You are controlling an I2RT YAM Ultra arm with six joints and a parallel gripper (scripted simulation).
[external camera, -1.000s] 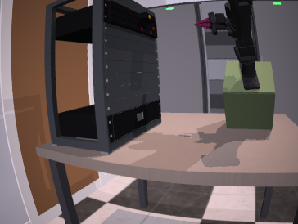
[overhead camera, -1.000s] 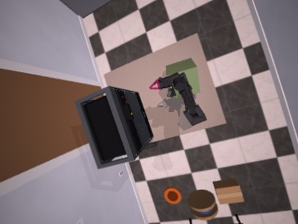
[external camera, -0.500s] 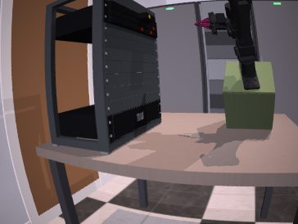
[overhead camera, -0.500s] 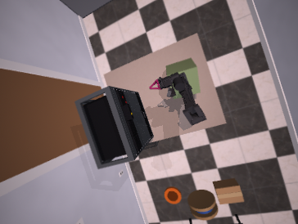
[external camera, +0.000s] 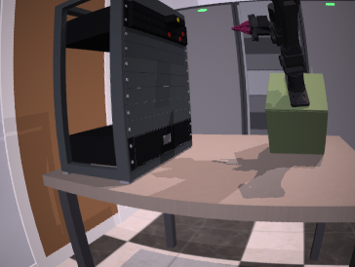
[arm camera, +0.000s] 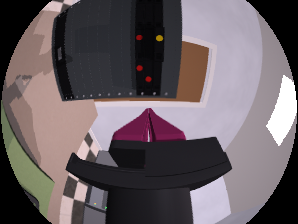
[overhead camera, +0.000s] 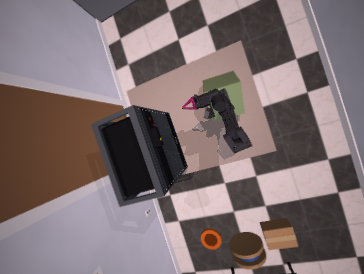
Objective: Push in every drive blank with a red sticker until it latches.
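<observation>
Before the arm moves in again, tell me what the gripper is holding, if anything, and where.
The gripper holds nothing; its fingers are shut together.

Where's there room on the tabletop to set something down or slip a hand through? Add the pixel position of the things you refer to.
Best patch: the tabletop point(overhead camera: 167, 82) point(external camera: 219, 187) between the rack point(overhead camera: 150, 150) point(external camera: 119, 97) point(arm camera: 115, 50) and green block point(overhead camera: 235, 95) point(external camera: 297, 132), under the raised gripper point(overhead camera: 189, 104) point(external camera: 241, 28) point(arm camera: 148, 112). Crowded: at the block, where the arm stands, and behind the rack, near the wall.
</observation>
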